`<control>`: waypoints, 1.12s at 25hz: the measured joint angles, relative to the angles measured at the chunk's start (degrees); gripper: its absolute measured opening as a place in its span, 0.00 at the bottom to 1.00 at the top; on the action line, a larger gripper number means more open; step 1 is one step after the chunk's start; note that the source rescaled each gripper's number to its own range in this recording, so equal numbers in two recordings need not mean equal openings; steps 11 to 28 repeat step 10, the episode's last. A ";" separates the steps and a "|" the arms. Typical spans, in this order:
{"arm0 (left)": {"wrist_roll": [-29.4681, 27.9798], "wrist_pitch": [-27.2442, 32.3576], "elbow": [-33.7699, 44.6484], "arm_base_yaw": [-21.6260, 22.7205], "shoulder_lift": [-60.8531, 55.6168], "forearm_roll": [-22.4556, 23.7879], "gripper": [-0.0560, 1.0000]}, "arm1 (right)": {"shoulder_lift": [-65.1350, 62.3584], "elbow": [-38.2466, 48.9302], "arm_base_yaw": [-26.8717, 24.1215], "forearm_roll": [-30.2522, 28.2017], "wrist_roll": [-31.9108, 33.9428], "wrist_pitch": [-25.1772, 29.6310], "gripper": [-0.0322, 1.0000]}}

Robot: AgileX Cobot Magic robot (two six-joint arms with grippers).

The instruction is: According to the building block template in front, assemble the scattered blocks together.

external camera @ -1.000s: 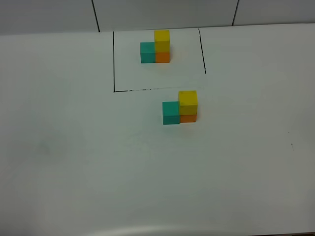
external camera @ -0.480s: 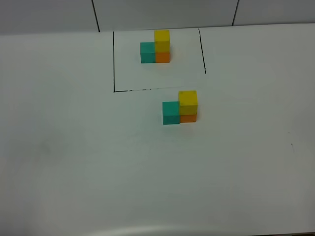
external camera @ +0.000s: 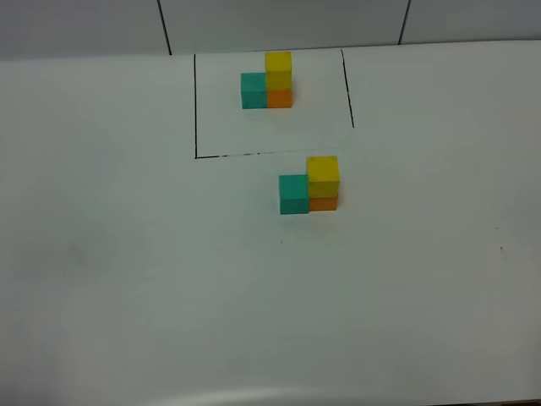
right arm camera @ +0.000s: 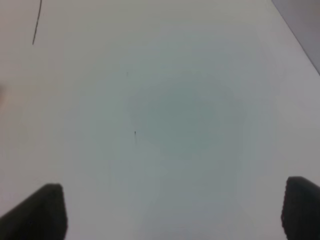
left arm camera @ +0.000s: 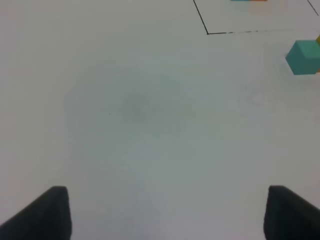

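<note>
The template (external camera: 267, 81) stands inside the thin black drawn rectangle (external camera: 196, 110) at the back of the white table: teal joined to orange, yellow on top. In front of the rectangle the loose teal cube (external camera: 293, 194) touches the orange cube (external camera: 323, 203), and the yellow cube (external camera: 322, 176) sits on the orange one. The teal cube also shows in the left wrist view (left arm camera: 303, 57). No arm shows in the exterior high view. My left gripper (left arm camera: 167, 212) is open and empty over bare table. My right gripper (right arm camera: 172, 210) is open and empty too.
The white table (external camera: 127, 279) has its front edge at the bottom of the exterior high view. A grey wall with dark seams (external camera: 165, 25) runs behind it. A corner of the black rectangle (left arm camera: 207, 33) shows in the left wrist view.
</note>
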 joint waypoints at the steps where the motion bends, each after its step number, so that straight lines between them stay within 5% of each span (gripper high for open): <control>1: 0.00 0.00 0.00 0.00 0.00 0.00 0.68 | 0.00 0.00 0.00 0.00 0.00 0.00 0.97; 28: 0.00 0.00 0.00 0.00 0.00 0.00 0.68 | 0.00 0.00 0.00 0.04 0.00 0.00 0.97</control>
